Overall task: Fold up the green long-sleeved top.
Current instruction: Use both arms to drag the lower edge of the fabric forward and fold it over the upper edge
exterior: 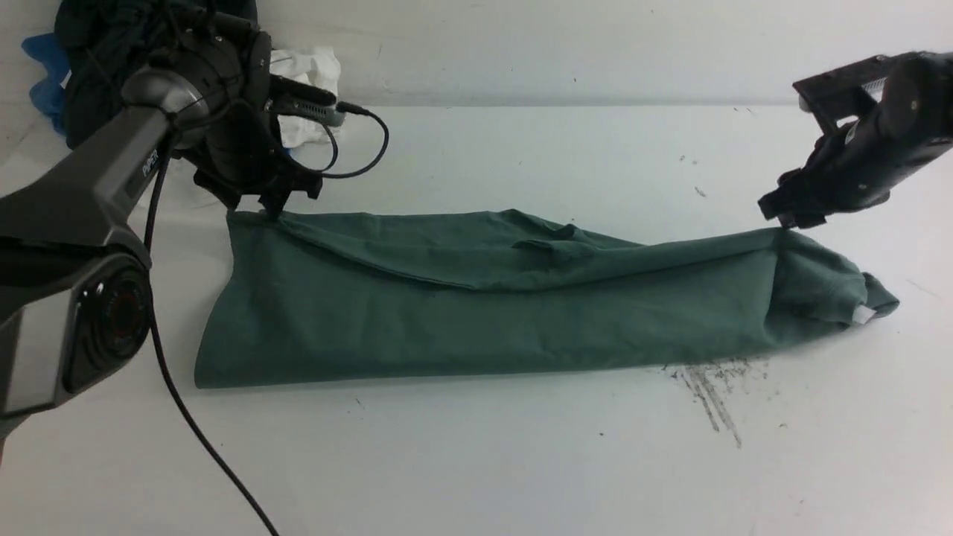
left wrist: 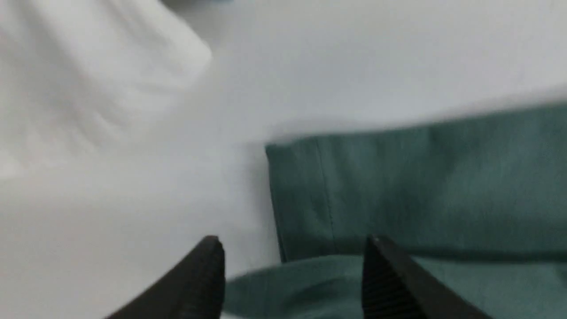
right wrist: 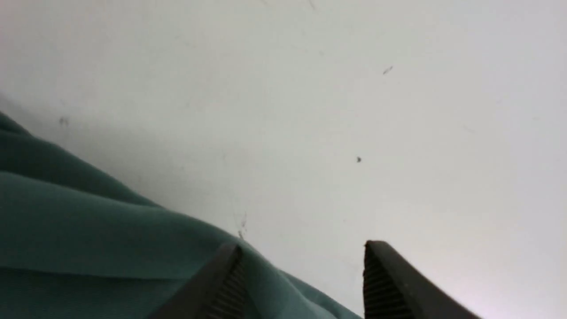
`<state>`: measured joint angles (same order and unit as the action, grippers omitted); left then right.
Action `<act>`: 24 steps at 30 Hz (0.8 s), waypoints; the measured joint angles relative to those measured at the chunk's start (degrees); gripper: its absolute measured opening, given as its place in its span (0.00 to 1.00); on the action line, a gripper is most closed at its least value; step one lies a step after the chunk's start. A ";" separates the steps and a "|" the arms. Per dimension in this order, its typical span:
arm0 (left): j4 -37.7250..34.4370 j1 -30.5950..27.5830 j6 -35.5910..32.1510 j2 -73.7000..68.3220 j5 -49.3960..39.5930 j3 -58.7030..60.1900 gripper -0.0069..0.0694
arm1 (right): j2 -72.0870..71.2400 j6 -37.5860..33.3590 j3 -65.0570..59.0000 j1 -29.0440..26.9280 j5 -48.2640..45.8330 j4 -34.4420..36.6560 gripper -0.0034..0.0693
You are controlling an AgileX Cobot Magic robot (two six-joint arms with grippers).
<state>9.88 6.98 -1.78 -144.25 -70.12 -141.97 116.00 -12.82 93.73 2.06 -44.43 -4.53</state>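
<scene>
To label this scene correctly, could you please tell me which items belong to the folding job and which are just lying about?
Job: green long-sleeved top, left claw, right claw.
Lying about: black garment, white garment, blue garment.

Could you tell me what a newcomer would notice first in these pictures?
The green long-sleeved top dominates, folded into a long band across the middle of the white table. The left gripper and right gripper stand open over its far corners, one at each end. A heap of dark, white and blue garments sits at the far left.
</scene>
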 joint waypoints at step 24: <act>-25.98 8.64 -17.97 19.71 7.75 45.50 0.08 | 4.19 -26.99 -0.79 18.72 -7.60 34.00 0.03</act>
<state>-16.10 15.62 -19.75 -124.54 -62.37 -96.47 120.19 -39.81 92.94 20.78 -52.04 29.47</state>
